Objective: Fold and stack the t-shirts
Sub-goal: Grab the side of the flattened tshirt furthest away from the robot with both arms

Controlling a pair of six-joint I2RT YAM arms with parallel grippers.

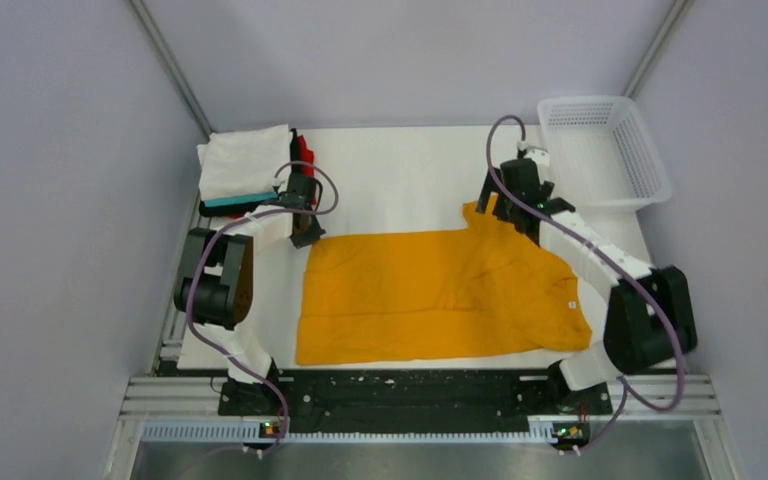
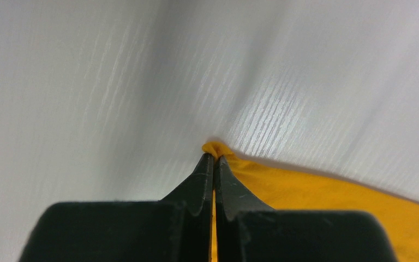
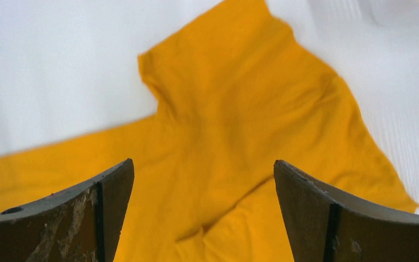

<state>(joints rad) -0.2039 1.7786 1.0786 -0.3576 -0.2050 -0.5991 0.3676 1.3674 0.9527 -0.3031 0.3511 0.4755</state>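
The orange-yellow shirt (image 1: 430, 295) lay spread on the white table (image 1: 400, 170) between the two arms, its straight hem edge toward the left arm and its rumpled shoulder end, with the small white tag (image 1: 569, 304), toward the right arm. The left gripper (image 2: 214, 158) was clenched on the shirt's far left corner, and a small nub of cloth (image 2: 216, 147) bulged just past the tips. From that pinch the shirt's far edge ran off to the right of the jaws. Ahead of them and to their left there was only bare table.

The right gripper (image 3: 203, 162) hung released, jaws spread wide, over the far sleeve (image 3: 234, 125). The sleeve's edge and pointed corner lay ahead of the tips, with bare table beyond and to either side. The fingers were clear of the cloth.

Just beyond the left gripper (image 1: 307, 235), at the table's far left corner, sat the folded stack: a white shirt (image 1: 245, 162) on top, a teal edge (image 1: 228, 200) beneath, a red one (image 1: 305, 150) beside. Beyond the right gripper (image 1: 512, 208) and to its right stood the white mesh basket (image 1: 605, 150), close to the arm. Open table lay between the stack and the basket.
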